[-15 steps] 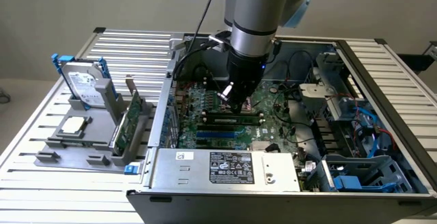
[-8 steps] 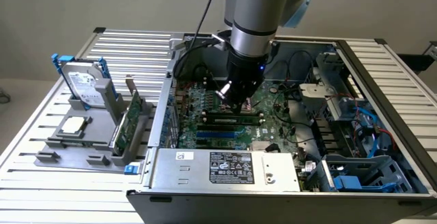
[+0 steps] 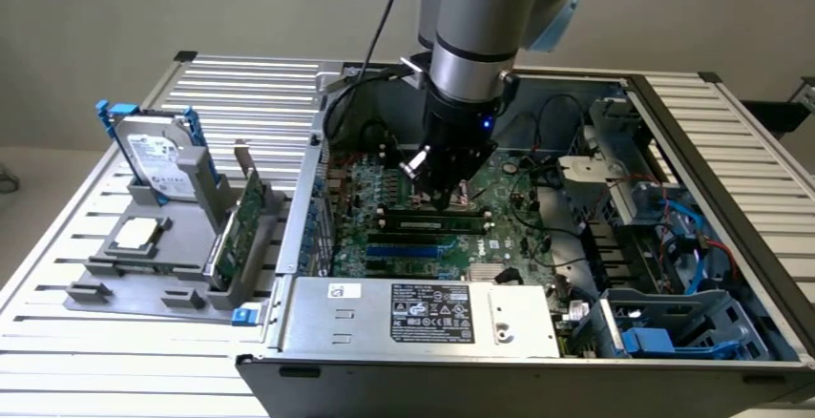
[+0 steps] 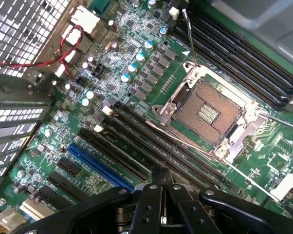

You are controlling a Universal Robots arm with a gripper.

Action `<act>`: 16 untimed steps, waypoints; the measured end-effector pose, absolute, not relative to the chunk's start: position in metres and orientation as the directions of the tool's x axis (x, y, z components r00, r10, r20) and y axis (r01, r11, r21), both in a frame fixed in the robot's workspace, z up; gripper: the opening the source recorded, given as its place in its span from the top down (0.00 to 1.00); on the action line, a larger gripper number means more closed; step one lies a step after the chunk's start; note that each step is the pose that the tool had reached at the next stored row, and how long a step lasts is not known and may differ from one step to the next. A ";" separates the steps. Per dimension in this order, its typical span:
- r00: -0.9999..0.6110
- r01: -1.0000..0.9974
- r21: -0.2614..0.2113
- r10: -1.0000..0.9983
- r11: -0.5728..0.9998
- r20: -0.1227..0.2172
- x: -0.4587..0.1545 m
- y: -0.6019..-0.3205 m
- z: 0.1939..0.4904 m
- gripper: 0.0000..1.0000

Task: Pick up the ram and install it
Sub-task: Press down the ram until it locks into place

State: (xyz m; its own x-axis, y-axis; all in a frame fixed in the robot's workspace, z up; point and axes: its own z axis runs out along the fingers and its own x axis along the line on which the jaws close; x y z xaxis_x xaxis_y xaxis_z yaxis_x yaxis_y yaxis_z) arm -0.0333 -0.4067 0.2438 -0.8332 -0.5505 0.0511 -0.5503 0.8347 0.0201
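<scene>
The ram [image 3: 437,218] stands on edge in a memory slot at the middle of the exterior view, a long dark-green stick running across the motherboard [image 3: 510,232] just under the gripper [image 3: 440,189]. The gripper's fingers are pressed together, their tips right at the stick's top edge; whether they touch it I cannot tell. In the wrist view the closed fingers [image 4: 158,195] sit at the lower middle, above the black slots [image 4: 156,146] beside the bare processor socket [image 4: 207,112]. The open computer case [image 3: 421,361] fills the centre and right of the exterior view. At its left a grey holder [image 3: 153,284] carries a hard drive [image 3: 153,156] and a green card [image 3: 236,232].
</scene>
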 end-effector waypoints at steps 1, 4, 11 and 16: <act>-0.839 -0.542 0.019 -0.542 0.840 0.052 -0.033 -0.407 0.245 0.89; -0.854 -0.517 0.017 -0.517 0.856 0.053 -0.033 -0.407 0.248 0.89; -0.887 -0.459 0.007 -0.459 0.888 0.059 -0.033 -0.407 0.253 0.89; -0.906 -0.420 -0.006 -0.419 0.907 0.065 -0.033 -0.407 0.256 0.89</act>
